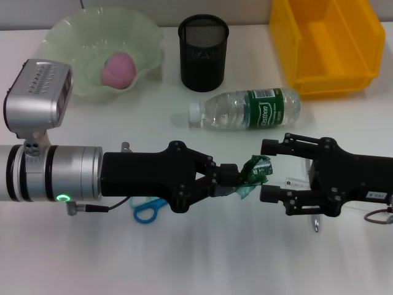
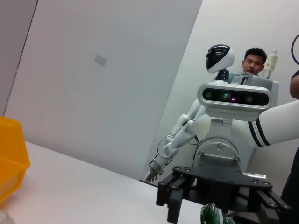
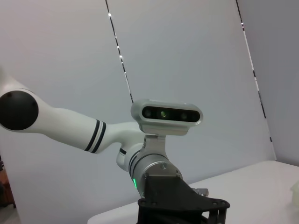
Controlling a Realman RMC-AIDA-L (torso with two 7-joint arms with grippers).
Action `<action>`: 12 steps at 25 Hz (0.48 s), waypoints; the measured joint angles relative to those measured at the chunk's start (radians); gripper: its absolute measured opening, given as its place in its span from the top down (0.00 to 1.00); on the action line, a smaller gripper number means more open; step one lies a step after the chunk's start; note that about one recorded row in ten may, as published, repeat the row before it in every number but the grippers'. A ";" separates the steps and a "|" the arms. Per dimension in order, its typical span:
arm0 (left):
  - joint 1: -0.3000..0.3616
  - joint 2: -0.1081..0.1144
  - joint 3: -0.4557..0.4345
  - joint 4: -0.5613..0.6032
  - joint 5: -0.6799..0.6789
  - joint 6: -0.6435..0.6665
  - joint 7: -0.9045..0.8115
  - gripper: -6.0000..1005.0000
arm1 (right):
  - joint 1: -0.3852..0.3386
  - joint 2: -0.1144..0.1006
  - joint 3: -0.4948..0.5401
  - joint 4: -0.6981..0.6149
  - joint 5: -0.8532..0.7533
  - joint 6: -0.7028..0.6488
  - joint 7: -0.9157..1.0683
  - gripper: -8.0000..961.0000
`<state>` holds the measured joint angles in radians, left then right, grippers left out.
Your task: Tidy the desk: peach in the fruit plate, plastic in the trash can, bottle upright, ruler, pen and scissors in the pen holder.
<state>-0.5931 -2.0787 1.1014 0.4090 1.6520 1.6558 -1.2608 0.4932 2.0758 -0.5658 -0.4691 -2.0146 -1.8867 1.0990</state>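
Observation:
My left gripper (image 1: 235, 176) is shut on a crumpled green plastic (image 1: 256, 171) wrapper and holds it above the desk's middle. Facing it from the right, my right gripper (image 1: 265, 171) is open, its two fingers above and below the wrapper's far end. The left wrist view shows the plastic (image 2: 212, 215) in front of the right gripper (image 2: 217, 196). A pink peach (image 1: 119, 68) lies in the pale green fruit plate (image 1: 73, 37). The bottle (image 1: 247, 109) lies on its side. The black mesh pen holder (image 1: 203, 53) is empty. Blue scissors (image 1: 148, 209) peek from under my left arm. Ruler and pen are hidden.
The yellow trash bin (image 1: 325, 46) stands at the back right, also seen as the yellow bin (image 2: 9, 161) in the left wrist view. A small metal piece (image 1: 316, 222) lies under my right gripper. My left arm's body (image 3: 177, 205) fills the right wrist view.

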 joint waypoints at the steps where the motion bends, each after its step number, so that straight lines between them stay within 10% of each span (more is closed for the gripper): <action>1: 0.000 0.000 0.000 -0.002 -0.001 0.000 0.001 0.97 | 0.005 0.000 -0.002 0.008 0.000 0.007 -0.001 0.14; 12: -0.001 0.001 0.000 -0.004 -0.002 -0.002 0.003 0.97 | 0.032 0.000 -0.023 0.054 -0.007 0.062 -0.017 0.14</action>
<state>-0.5937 -2.0777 1.1011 0.4047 1.6502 1.6534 -1.2578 0.5256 2.0754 -0.5893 -0.4153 -2.0217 -1.8245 1.0817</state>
